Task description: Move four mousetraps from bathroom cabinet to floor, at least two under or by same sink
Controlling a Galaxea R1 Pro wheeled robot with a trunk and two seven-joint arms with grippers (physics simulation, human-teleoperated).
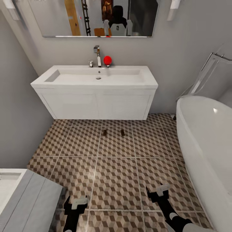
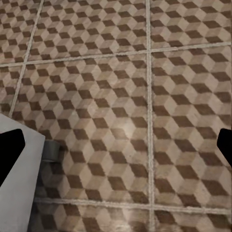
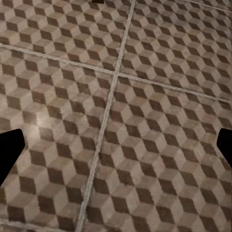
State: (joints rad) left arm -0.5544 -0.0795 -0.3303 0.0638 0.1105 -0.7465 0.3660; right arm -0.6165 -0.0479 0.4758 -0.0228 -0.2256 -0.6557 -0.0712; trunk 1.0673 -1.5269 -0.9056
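Observation:
Two mousetraps lie flat on the bathroom floor [image 1: 116,180] just in front of the bathroom sink [image 1: 96,79], one [image 1: 104,131] a little left of the other [image 1: 122,132]. Both are small brown boards. My left gripper [image 1: 77,201] hangs low over the tiles at the near left, open and empty, its dark fingertips wide apart in the left wrist view [image 2: 116,150]. Over the near right tiles my right gripper [image 1: 158,190] is also open and empty [image 3: 116,150]. A dark scrap at the edge of the right wrist view may be one mousetrap [image 3: 98,1]. The cabinet is in view.
A white bathtub [image 1: 206,145] fills the right side. A small white boxy unit [image 1: 22,196] with a recessed top stands at the near left, close to my left gripper. A chrome tap [image 1: 97,55] and a red ball [image 1: 107,60] sit on the sink's back edge.

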